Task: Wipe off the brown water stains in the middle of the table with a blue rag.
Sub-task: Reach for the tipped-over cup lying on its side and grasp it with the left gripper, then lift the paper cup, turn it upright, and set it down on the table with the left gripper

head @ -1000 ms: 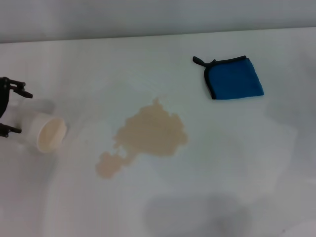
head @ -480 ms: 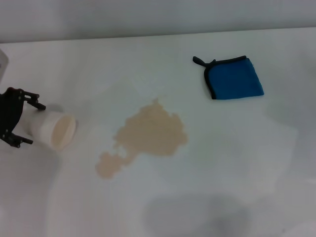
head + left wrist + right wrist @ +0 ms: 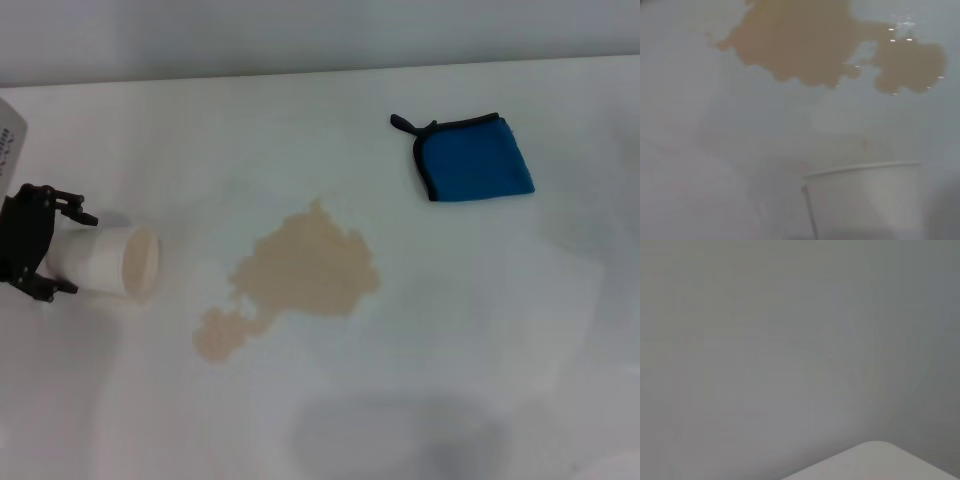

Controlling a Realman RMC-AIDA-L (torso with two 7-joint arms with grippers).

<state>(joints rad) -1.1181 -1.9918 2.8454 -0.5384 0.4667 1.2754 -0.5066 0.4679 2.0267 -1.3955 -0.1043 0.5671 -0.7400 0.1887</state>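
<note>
Cup: the left gripper (image 3: 45,258) is open around the base of a white paper cup (image 3: 110,262) at 9 o'clock; over the last second it has been pushing the tipped cup inward toward the spill.
Stains: the brown water stains (image 3: 300,275) are lying mid-table (image 3: 450,330), unwiped, the cup's mouth near their small lobe.
Rag: the blue rag (image 3: 470,158) is resting untouched at 1 o'clock, well apart from the puddle.
Right gripper: not in view.
Meaning: wiping hasn't begun, I'd judge.

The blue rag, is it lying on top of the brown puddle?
No, the blue rag lies folded on bare table, apart from the brown water stains, farther from the robot and to their right.
</note>
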